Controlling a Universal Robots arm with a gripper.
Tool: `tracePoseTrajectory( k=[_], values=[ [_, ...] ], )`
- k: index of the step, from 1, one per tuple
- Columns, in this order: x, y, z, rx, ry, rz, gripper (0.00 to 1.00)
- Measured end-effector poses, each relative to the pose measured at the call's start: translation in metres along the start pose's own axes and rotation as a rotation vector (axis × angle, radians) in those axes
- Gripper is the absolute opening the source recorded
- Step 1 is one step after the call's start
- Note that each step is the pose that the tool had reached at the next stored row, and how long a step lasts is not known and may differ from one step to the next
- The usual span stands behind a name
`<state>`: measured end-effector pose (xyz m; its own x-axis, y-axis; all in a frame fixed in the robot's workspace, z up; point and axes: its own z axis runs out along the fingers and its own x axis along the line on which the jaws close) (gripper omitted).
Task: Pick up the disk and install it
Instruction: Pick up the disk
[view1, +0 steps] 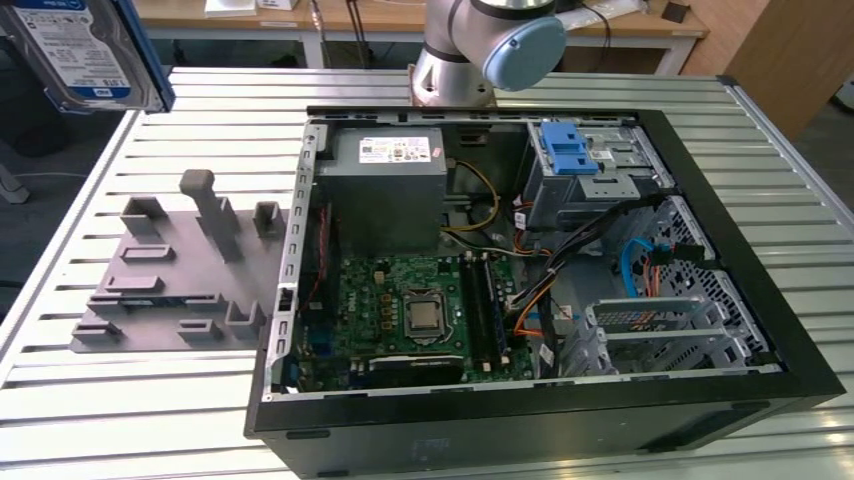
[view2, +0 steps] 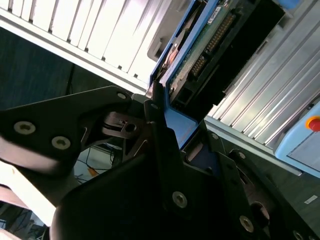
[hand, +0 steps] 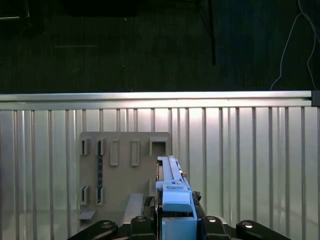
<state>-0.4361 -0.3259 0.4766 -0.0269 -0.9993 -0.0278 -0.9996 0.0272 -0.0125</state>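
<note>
Currently the hand (hand: 173, 212) is clamping the disk (view1: 78, 48) by its blue rails, high over the grey fixture (view1: 174, 280) on the table (view1: 120, 420). I am judging this edge grip thin: any tilt could jam the disk against the computer case (view1: 747, 330).

The arm (view1: 461, 45) shows its silver lower joint, capped in blue-grey, standing upright. In the first wrist view the tool (hand: 176, 220) is clamped on the disk (hand: 170, 182), with black fingers (hand: 148, 205) pressing either side.
</note>
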Motion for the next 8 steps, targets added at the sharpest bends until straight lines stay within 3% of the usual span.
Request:
tracePoseTrajectory(
  k=[8],
  values=[
    [-0.0005,-0.0003,-0.0170,-0.0003,-0.0008,-0.006,0.36]
  ],
)
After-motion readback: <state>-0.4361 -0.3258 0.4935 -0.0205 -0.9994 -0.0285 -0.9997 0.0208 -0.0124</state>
